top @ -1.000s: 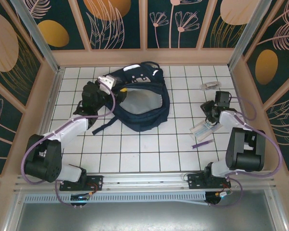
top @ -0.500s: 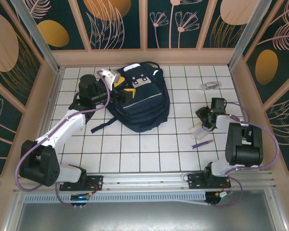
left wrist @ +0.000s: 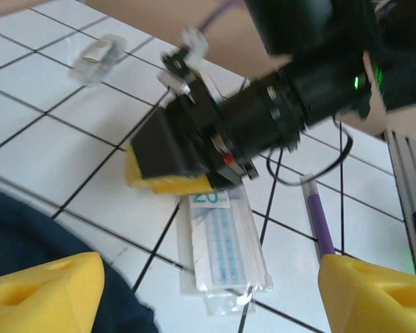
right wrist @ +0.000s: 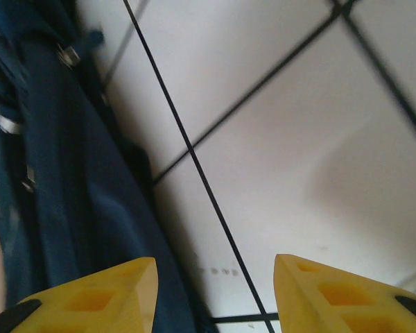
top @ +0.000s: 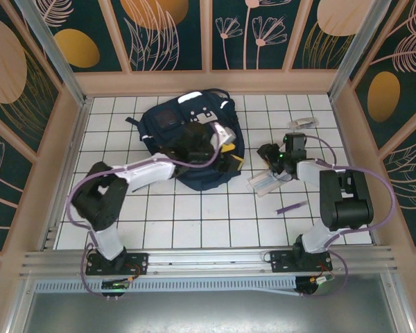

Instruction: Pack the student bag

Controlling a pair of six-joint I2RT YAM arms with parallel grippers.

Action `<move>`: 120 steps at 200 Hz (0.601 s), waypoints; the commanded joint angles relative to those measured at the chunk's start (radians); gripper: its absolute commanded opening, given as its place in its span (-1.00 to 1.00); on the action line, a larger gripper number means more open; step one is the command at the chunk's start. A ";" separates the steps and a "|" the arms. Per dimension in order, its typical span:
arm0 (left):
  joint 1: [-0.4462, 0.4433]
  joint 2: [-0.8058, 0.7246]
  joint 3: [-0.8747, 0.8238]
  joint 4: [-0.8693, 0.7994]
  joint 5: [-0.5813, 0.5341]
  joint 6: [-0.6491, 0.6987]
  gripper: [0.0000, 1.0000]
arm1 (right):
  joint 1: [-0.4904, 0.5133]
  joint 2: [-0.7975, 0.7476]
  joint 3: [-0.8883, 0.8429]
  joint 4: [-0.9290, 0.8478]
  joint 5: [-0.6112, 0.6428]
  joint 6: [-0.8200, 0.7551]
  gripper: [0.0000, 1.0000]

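White gridded table (top: 194, 215) bears the student bag (top: 168, 119) inside floral walls (top: 249, 35).

Matt cloth student bag (top: 163, 125), glossy tiles (top: 194, 215)

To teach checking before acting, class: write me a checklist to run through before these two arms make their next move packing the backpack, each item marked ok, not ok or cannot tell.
1. Left gripper empty: ok, fingers wide apart, nothing between them.
2. Right gripper empty: ok, only table shows between its fingers.
3. Right gripper touching the clear packet: cannot tell, one finger sits by its end.
4. Student bag mouth open: cannot tell from above.
5. Purple pen and small clear item clear of both grippers: ok, lying on the table.
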 commanded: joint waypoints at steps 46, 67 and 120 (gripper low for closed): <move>-0.159 0.346 0.404 -0.196 -0.141 0.218 0.39 | -0.321 -0.218 -0.057 -0.300 -0.027 -0.053 0.01; -0.178 0.427 0.466 -0.220 -0.145 0.231 0.36 | -0.399 -0.228 -0.131 -0.272 -0.071 -0.091 -0.04; -0.179 0.611 0.621 -0.341 -0.119 0.205 -0.10 | -0.414 -0.102 -0.168 -0.197 -0.176 -0.162 -0.34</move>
